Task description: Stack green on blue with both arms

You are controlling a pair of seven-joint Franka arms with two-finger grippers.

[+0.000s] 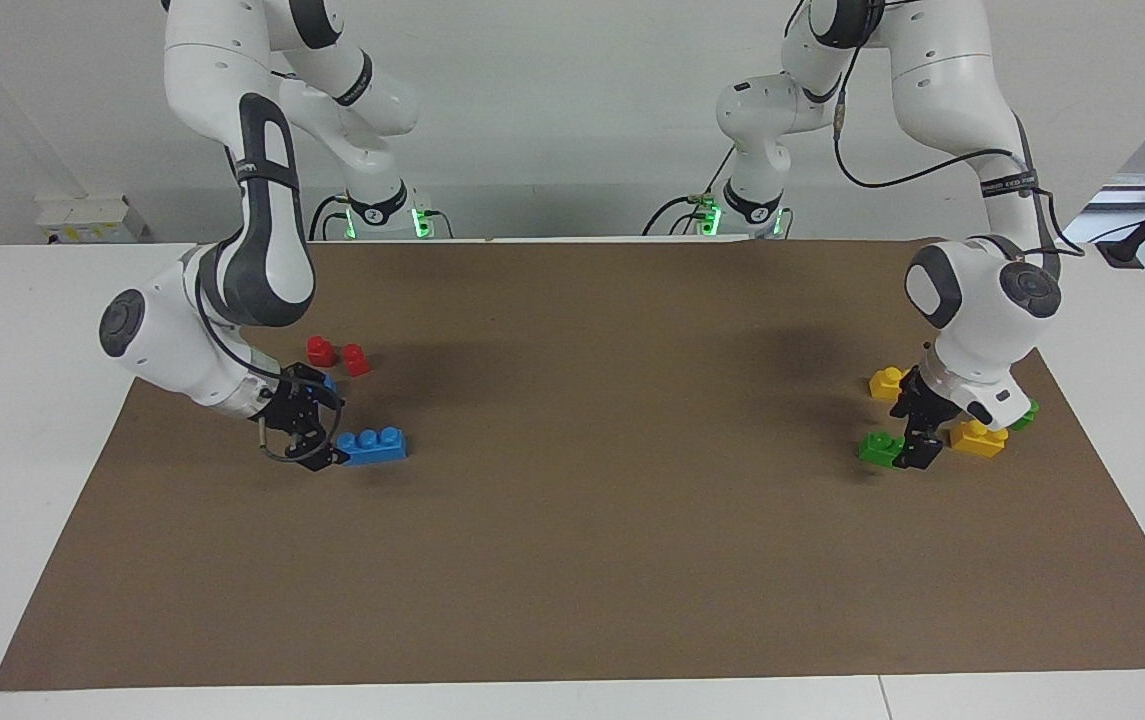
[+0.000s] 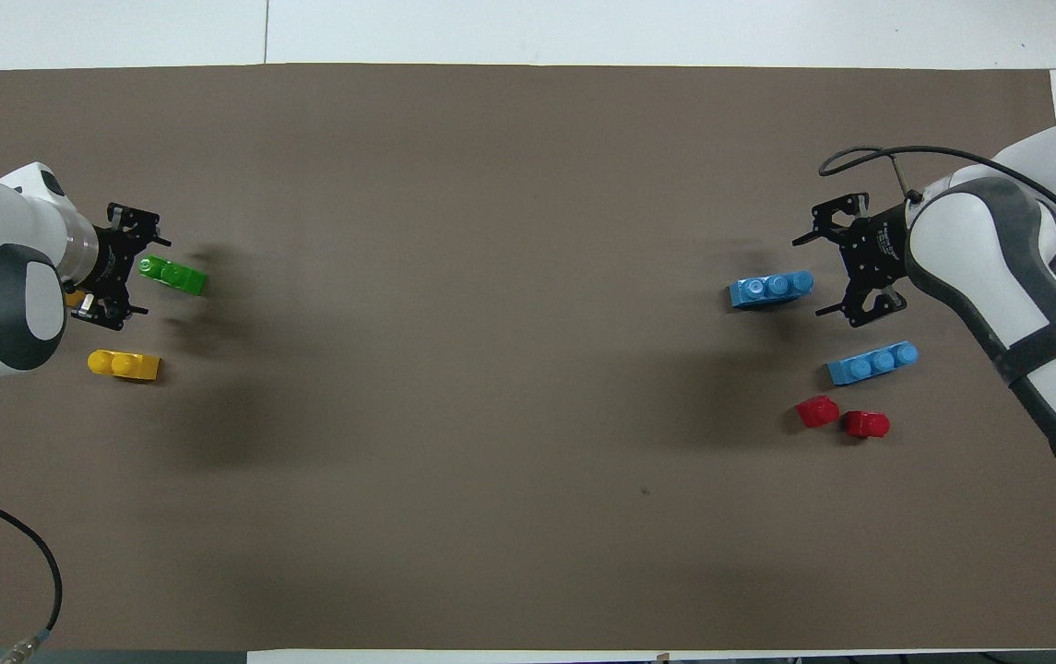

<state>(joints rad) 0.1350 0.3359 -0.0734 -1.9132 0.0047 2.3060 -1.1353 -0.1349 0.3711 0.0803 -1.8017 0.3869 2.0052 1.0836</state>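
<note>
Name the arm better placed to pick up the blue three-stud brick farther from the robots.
Right. The right gripper hovers beside the blue three-stud plastic brick, fingers open. The left gripper is at the table's left-arm end, beside the small green two-stud brick.

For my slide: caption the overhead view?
Left tool beside green brick; right tool beside blue brick.

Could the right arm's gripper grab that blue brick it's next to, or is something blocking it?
Probably yes. The right gripper hovers right at one end of the blue brick, its fingers spread, and nothing lies between them. The second blue brick and the red bricks lie nearer the robots, out of the way.
</note>
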